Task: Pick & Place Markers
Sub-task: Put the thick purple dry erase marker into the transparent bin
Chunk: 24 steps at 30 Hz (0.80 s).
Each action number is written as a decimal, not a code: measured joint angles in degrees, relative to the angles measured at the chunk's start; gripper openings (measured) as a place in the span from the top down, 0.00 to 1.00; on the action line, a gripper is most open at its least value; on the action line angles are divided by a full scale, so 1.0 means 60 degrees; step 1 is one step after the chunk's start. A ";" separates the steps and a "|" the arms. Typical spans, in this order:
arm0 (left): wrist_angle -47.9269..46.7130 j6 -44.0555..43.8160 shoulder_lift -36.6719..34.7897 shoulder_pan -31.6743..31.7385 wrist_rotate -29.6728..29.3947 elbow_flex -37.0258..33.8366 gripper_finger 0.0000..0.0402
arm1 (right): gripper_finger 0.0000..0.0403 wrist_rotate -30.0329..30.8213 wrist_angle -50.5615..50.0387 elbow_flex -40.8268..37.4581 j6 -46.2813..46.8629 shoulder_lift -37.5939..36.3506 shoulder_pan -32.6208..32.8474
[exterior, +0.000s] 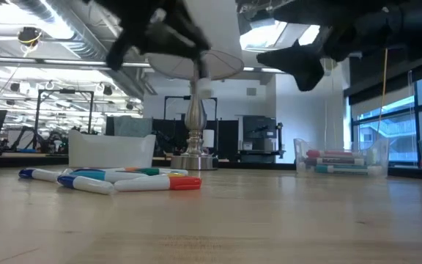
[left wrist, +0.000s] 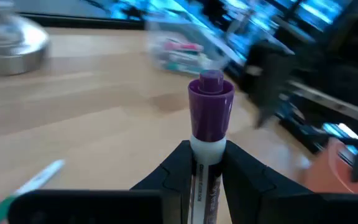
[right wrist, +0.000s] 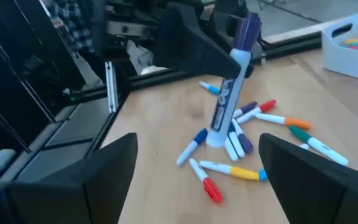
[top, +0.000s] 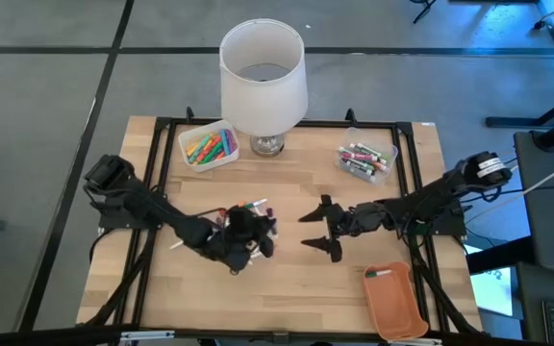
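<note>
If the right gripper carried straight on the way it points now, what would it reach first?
Most likely the purple-capped marker that the left gripper holds up clear of the table. The open right gripper faces it across a bare gap. The loose markers lie lower, on the table; depth is uncertain.

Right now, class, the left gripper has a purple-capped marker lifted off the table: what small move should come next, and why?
Probably carry it toward the right gripper. The left gripper is shut on the purple-capped marker, raised above the loose pile of markers, while the right gripper hangs open mid-table, facing it. That looks like a handover, though a direct move to a container is possible.
</note>
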 joint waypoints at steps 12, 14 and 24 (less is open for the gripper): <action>0.3733 0.3445 0.0640 0.0852 0.2047 0.0008 0.84 | 0.18 0.0533 0.2525 0.0048 0.0217 0.1763 -0.0007; 0.4119 0.3636 0.0754 0.0919 0.2133 0.0008 0.84 | 0.18 0.0803 0.2528 0.0056 0.0216 0.1784 -0.0007; 0.4861 0.4247 0.0896 0.0960 0.2437 0.0008 0.84 | 0.53 0.1292 0.2366 0.0208 -0.0074 0.1787 -0.0027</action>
